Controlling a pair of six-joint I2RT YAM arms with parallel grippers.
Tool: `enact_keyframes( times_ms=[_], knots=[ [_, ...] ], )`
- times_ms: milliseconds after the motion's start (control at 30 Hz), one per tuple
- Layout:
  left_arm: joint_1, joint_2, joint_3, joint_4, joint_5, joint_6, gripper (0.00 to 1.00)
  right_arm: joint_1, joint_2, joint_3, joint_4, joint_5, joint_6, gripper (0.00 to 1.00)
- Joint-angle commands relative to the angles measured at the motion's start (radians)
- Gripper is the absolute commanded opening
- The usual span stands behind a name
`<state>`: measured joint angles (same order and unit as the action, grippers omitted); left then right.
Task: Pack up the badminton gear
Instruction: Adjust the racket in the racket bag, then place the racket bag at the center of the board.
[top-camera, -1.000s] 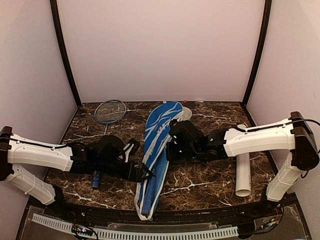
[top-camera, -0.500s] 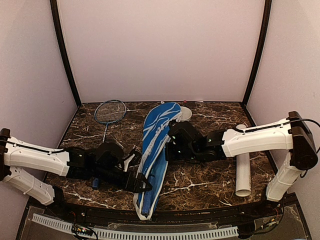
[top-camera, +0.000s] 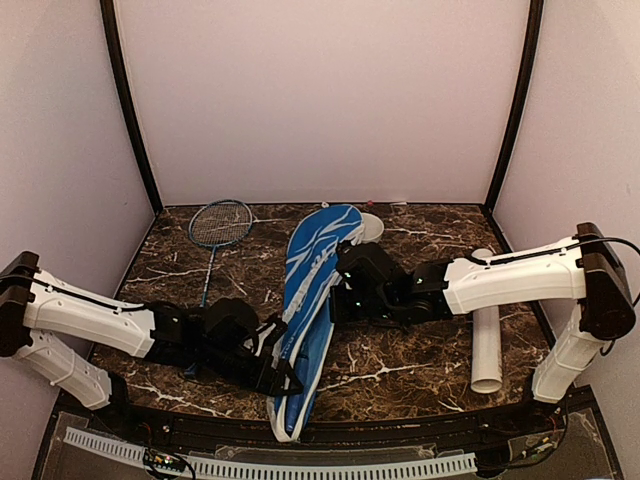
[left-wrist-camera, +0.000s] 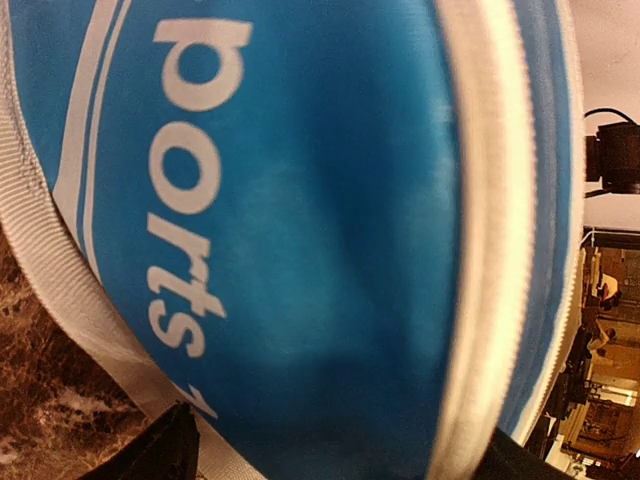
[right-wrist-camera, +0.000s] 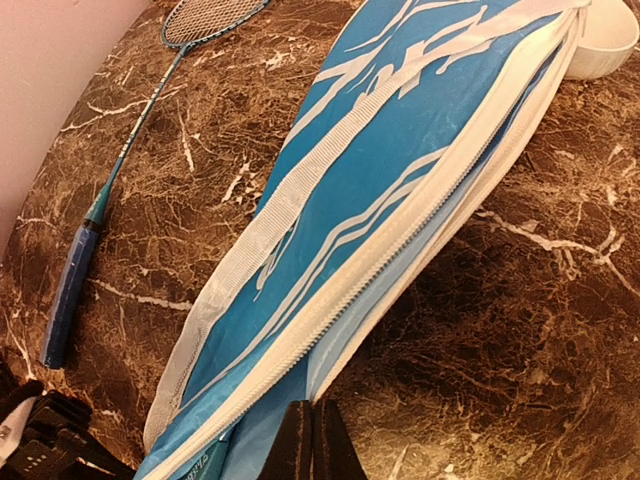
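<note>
While the left arm hides part of the racket at upper left, the top view has the blue, white-trimmed racket cover slanting mid-frame, left claw at its lower edge. Left wrist: mostly fabric and "ports" lettering, dark fingers wide at the bottom corners. Right wrist: racket handle plain at left, right claw pressed shut at the zip edge, pinch unclear.

White arm links, black joints, black cable.
</note>
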<state>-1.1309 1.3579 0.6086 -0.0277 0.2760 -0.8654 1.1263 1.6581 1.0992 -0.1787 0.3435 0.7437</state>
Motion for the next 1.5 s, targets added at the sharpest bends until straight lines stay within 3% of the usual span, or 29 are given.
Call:
enact_keyframes(
  times_ms=[0, 500, 867, 1000, 1233, 1467],
  knots=[
    [-0.006, 0.033, 0.0, -0.029, -0.007, 0.009, 0.83, 0.008, -0.001, 0.006, 0.064, -0.022, 0.015, 0.0],
    [-0.015, 0.077, 0.079, -0.156, -0.116, 0.076, 0.71, 0.01, -0.008, -0.01, 0.074, -0.023, 0.02, 0.0],
    [-0.012, 0.003, 0.261, -0.321, -0.3, 0.199, 0.93, 0.01, -0.008, -0.02, 0.065, -0.014, 0.023, 0.0],
    [0.012, -0.019, 0.352, -0.408, -0.326, 0.263, 0.96, 0.01, -0.001, -0.021, 0.065, -0.015, 0.023, 0.0],
    [0.218, -0.074, 0.393, -0.493, -0.352, 0.341, 0.88, 0.01, 0.015, -0.035, 0.082, -0.014, 0.027, 0.0],
    [0.504, -0.141, 0.221, -0.421, -0.431, 0.293, 0.77, 0.009, 0.03, -0.074, 0.106, -0.021, 0.049, 0.0]
  ],
)
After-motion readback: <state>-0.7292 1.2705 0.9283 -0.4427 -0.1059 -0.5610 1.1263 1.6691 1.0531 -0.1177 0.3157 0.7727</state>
